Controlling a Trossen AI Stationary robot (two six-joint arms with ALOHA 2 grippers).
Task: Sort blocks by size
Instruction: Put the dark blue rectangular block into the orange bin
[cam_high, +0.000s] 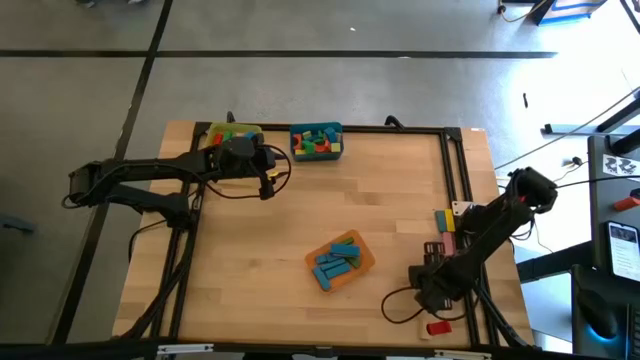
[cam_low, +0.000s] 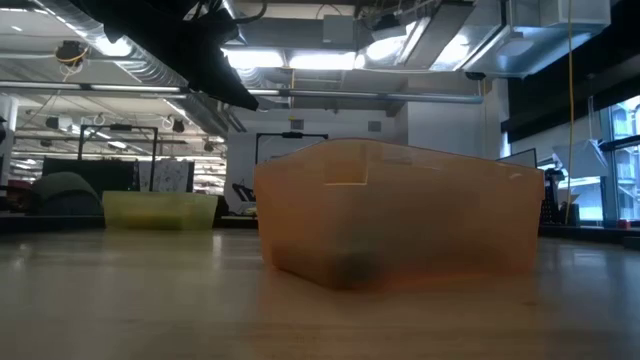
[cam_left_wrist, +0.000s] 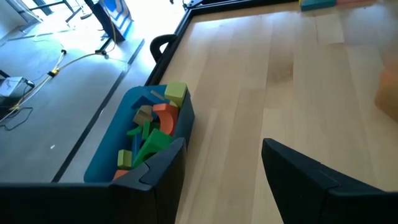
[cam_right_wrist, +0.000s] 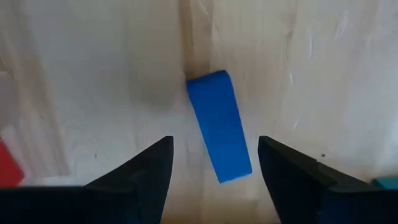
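A blue block (cam_right_wrist: 219, 126) lies flat on the table (cam_high: 390, 200), right under the right gripper (cam_right_wrist: 214, 165). The jaws stand open, one finger on either side of the block and clear of it. A red block (cam_right_wrist: 9, 165) shows at the edge of that wrist view, beside the gripper. From above, the right gripper (cam_high: 432, 285) hangs low over the table's right front corner, with a red block (cam_high: 438, 326) just in front of it and a short row of blocks (cam_high: 446, 228) along the right edge behind it.

The orange bin (cam_high: 341, 262) sits mid-table, a little toward the front, with several blue blocks inside. In the low view it (cam_low: 400, 215) fills the middle of the picture.

Farther back, the left gripper (cam_high: 266, 172) hovers near the table's rear left. Its jaws are open and hold nothing. Just past it the teal bin (cam_left_wrist: 140, 134) stands at the rear edge, holding green, orange and yellow blocks. The yellow bin (cam_high: 232, 134) sits beside the teal one, partly under the left arm, also with blocks in it.
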